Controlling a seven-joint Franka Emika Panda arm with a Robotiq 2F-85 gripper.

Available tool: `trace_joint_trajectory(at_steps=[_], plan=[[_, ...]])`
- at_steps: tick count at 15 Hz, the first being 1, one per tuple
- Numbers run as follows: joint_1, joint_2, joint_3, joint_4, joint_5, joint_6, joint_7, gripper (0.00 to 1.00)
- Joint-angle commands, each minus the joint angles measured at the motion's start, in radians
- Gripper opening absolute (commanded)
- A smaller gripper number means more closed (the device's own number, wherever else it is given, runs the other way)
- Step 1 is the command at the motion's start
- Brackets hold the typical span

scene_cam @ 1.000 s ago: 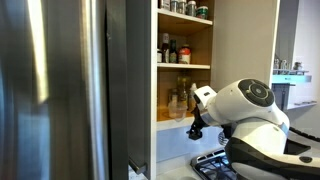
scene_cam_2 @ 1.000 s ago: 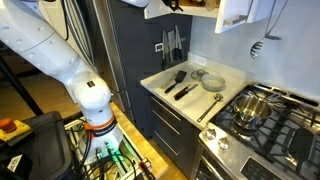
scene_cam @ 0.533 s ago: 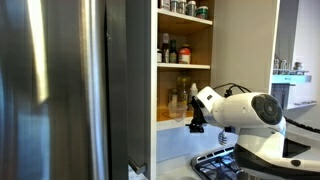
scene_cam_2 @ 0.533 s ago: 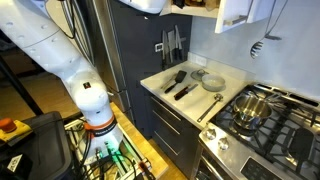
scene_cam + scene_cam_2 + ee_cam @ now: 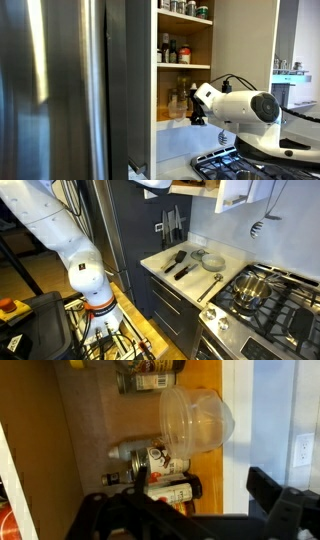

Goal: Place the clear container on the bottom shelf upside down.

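Observation:
The clear container (image 5: 196, 420) stands on the wooden bottom shelf (image 5: 205, 465) of the open cabinet, free of my fingers. I cannot tell which way up it is. The wrist picture is turned sideways, with the shelf floor on the right. My gripper (image 5: 180, 500) is open and empty, its two dark fingers spread a short way in front of the container. In an exterior view the gripper (image 5: 196, 110) is at the front edge of the bottom shelf (image 5: 176, 121). The container is hard to make out there.
Cans and dark bottles (image 5: 160, 470) stand beside the container on the same shelf. More jars (image 5: 172, 50) fill the upper shelves. Below are a counter with utensils and bowls (image 5: 195, 260) and a gas stove with a pot (image 5: 250, 288).
My arm's elbow has swung right and the gripper has risen slightly at the shelf front. The cabinet contents have not moved.

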State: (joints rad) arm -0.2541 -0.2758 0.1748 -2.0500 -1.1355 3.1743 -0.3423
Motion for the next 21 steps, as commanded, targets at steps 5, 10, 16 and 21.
trace_joint_trajectory(at_steps=[5, 10, 16, 21], plan=[[-0.075, 0.069, 0.122, 0.085, -0.149, -0.097, 0.080, 1.00], [-0.075, 0.137, 0.146, 0.156, -0.206, -0.170, 0.108, 1.00], [-0.064, 0.219, 0.141, 0.237, -0.225, -0.200, 0.113, 1.00], [-0.064, 0.277, 0.130, 0.296, -0.221, -0.184, 0.080, 1.00]])
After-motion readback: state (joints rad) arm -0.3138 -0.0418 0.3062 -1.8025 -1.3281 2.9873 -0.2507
